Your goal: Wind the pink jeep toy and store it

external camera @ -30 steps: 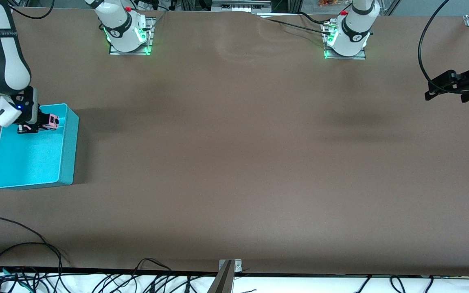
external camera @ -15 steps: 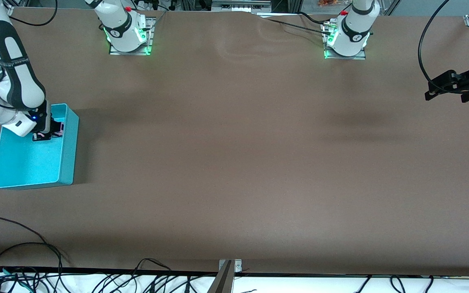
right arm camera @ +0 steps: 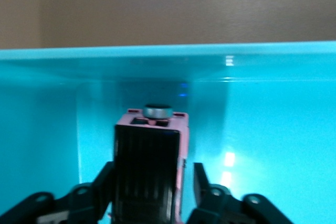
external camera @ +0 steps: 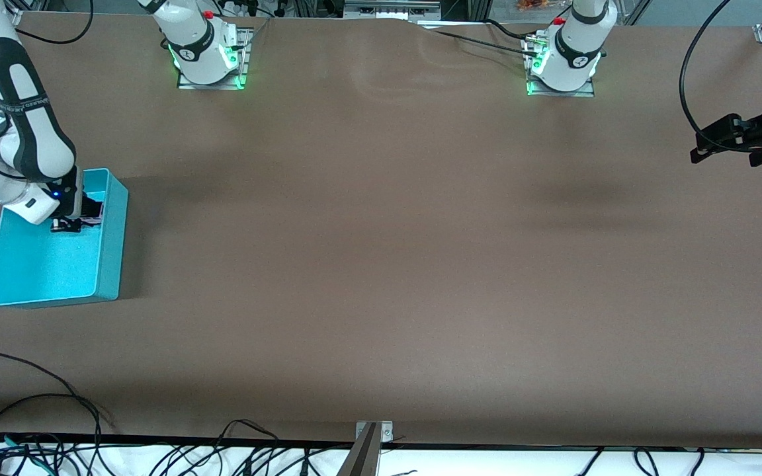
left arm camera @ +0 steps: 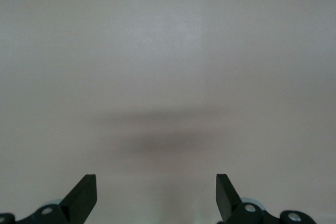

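Jaws: right gripper (right arm camera: 149,190) low inside turquoise bin (external camera: 111,248), fingers flanking pink jeep toy (right arm camera: 150,153), one visibly apart from it, so released. Left gripper (left arm camera: 156,195) spread wide, holding nothing, waiting over table (external camera: 387,264) at left arm's end. Count: one jeep, one bin. Jeep: boxy pink body, black ribbed roof, round grey knob.

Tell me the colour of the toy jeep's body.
Pink, with a black roof panel; the jeep shows best in the right wrist view.
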You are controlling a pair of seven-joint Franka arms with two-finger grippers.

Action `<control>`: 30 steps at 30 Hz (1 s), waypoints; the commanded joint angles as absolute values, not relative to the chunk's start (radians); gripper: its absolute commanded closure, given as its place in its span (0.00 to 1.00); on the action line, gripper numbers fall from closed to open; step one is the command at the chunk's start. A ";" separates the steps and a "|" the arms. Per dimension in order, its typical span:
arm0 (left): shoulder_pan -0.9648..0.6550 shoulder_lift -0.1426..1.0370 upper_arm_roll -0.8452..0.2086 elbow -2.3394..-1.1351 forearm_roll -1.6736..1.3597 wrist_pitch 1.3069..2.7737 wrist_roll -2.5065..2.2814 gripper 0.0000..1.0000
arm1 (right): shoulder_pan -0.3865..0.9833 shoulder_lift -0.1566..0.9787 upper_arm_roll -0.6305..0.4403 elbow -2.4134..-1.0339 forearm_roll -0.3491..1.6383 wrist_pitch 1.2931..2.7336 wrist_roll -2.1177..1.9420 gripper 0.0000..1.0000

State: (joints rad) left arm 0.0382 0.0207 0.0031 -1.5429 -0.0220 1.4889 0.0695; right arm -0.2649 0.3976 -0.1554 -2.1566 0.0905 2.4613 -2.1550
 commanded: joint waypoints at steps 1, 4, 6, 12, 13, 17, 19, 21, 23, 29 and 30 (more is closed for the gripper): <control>0.043 0.037 0.002 -1.508 -0.031 1.470 0.066 0.00 | -0.268 0.361 -0.135 -2.137 0.123 2.431 -2.178 0.00; 0.043 0.037 0.002 -1.508 -0.029 1.470 0.066 0.00 | -0.268 0.331 -0.103 -2.100 0.150 2.370 -2.142 0.00; 0.043 0.037 0.002 -1.508 -0.029 1.470 0.066 0.00 | -0.268 0.304 -0.086 -2.086 0.156 2.332 -2.076 0.00; 0.043 0.037 0.002 -1.508 -0.029 1.470 0.066 0.00 | -0.265 0.204 -0.072 -2.085 0.156 2.237 -1.791 0.00; 0.043 0.037 0.002 -1.506 -0.031 1.470 0.066 0.00 | -0.267 0.193 -0.058 -2.085 0.156 2.226 -1.742 0.00; 0.043 0.037 0.002 -1.506 -0.031 1.470 0.066 0.00 | -0.267 0.146 -0.028 -2.082 0.156 2.197 -1.573 0.00; 0.043 0.037 0.002 -1.506 -0.031 1.470 0.066 0.00 | -0.265 0.138 -0.018 -2.077 0.156 2.195 -1.531 0.00; 0.043 0.038 0.002 -1.506 -0.031 1.470 0.066 0.00 | -0.265 0.124 -0.002 -2.072 0.158 2.195 -1.499 0.00; 0.043 0.037 0.002 -1.506 -0.031 1.470 0.066 0.00 | -0.264 0.112 0.014 -2.059 0.158 2.192 -1.442 0.00; 0.043 0.037 0.002 -1.508 -0.031 1.470 0.066 0.00 | -0.255 0.104 0.025 -1.974 0.158 2.086 -1.247 0.00; 0.043 0.037 0.002 -1.508 -0.031 1.470 0.066 0.00 | -0.250 0.106 0.025 -1.945 0.158 2.053 -1.217 0.00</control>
